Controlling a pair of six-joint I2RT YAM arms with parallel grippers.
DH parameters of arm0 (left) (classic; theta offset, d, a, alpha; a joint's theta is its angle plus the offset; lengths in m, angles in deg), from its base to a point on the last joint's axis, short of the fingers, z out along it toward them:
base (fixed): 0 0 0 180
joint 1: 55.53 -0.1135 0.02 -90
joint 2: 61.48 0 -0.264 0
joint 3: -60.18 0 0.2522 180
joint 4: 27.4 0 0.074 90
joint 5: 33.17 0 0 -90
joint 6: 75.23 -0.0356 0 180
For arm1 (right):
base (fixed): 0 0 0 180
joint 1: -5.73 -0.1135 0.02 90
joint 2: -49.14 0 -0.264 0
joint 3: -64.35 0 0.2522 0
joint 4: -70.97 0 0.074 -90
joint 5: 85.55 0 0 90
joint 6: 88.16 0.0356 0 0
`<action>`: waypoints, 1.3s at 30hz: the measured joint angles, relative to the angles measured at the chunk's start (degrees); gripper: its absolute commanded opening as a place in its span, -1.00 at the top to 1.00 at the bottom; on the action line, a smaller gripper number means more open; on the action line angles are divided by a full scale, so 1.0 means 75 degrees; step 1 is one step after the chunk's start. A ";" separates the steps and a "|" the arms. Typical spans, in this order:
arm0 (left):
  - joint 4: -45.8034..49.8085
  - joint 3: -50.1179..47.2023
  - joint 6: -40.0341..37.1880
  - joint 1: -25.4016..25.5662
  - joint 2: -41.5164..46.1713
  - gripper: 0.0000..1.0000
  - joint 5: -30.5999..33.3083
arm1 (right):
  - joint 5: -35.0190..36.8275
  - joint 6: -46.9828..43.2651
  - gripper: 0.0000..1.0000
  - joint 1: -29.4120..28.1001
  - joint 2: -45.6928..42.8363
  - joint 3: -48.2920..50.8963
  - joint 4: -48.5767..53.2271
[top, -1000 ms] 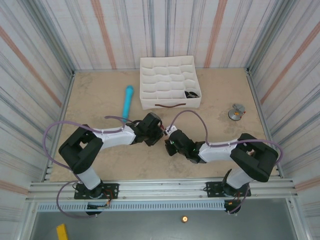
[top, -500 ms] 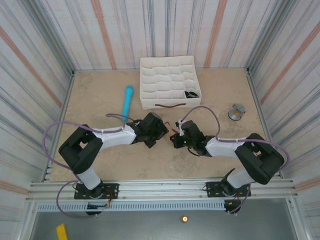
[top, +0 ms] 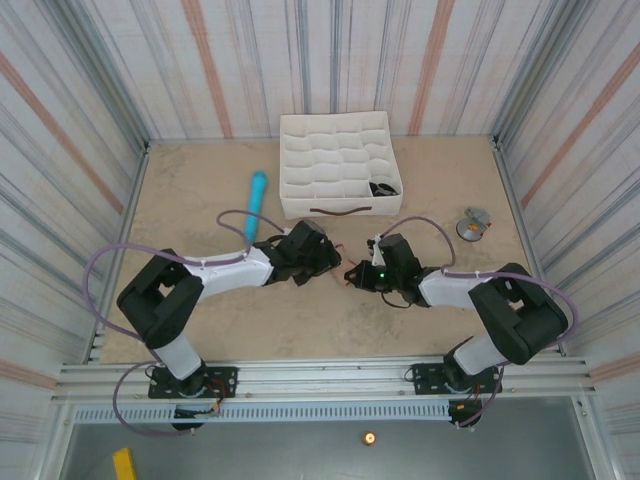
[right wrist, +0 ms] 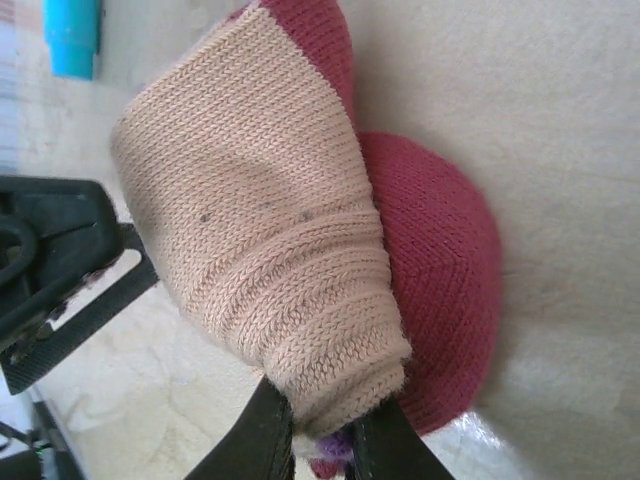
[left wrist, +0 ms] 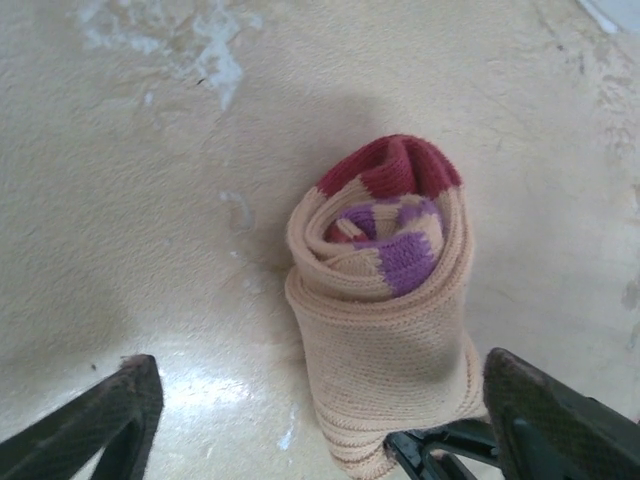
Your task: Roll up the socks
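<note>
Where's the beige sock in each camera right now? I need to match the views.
Top external: mid-table, the beige sock sits just left of the right fingers, mostly hidden.
Left wrist: centre, rolled, purple cuff showing.
Right wrist: centre-left, maroon part on its right.
Shared landmark: the right fingers pinching the sock's end.

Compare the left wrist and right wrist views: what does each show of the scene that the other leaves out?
Left wrist: the spiral end of the rolled beige sock, and the left gripper open, fingers wide of it. Right wrist: the light-blue cylinder at the frame's corner. Both: the sock's beige knit and maroon patch on the table, with the right gripper shut on the roll's edge.
</note>
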State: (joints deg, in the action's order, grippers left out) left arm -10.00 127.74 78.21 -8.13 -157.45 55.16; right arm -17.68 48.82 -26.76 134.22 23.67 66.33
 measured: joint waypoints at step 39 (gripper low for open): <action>-0.1177 0.0938 -0.0087 0.0154 -0.1716 0.91 -0.0976 | -0.1000 0.1813 0.32 0.0921 -0.0434 0.0562 0.0050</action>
State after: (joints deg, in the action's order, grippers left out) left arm -18.83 134.78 77.55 -6.97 -170.32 47.83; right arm -25.17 62.41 -19.85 130.96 27.89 66.71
